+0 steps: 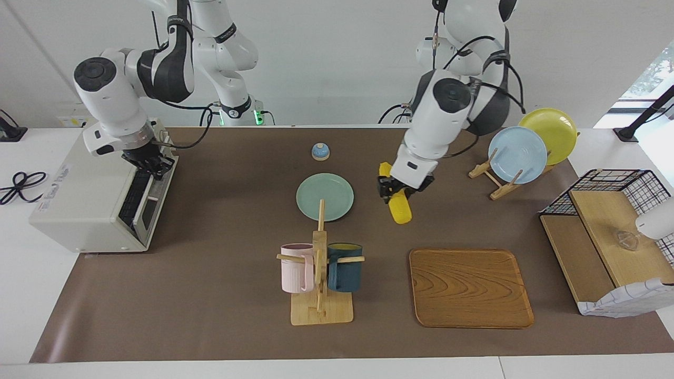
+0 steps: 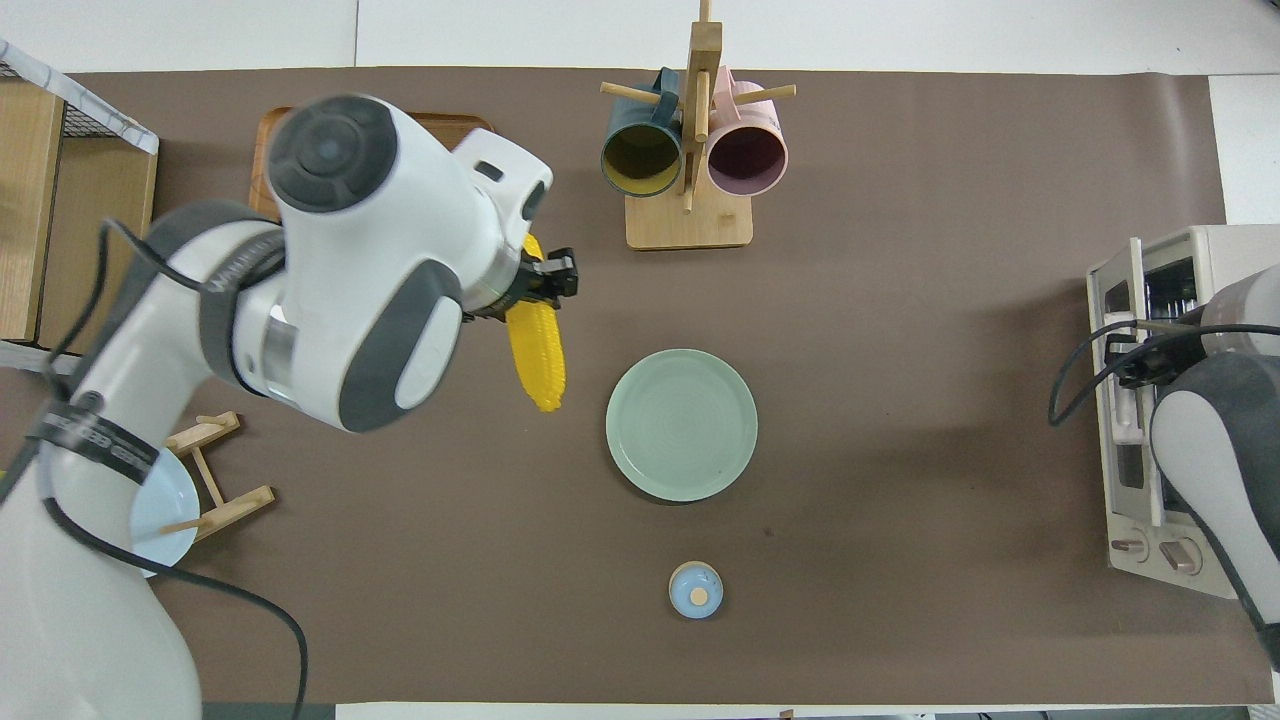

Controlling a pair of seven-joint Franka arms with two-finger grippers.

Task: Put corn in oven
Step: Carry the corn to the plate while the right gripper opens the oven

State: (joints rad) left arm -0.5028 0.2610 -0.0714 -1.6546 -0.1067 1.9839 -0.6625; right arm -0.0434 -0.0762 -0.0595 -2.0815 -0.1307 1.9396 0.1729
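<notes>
Now left gripper (image 1: 394,190) clamps ribbed, tapered yellow corn (image 1: 400,209) near green plate.

A white table (image 1: 326,369) fills the scene, and a brown mat (image 1: 221,295) covers most of its top, leaving white strips bare along the edges and at both ends. A plain white wall (image 1: 326,63) rises along the edge where the arms are mounted. At the corner by the left arm's end, a window (image 1: 653,73) lets in bright daylight, with green leaves showing outside.
</notes>
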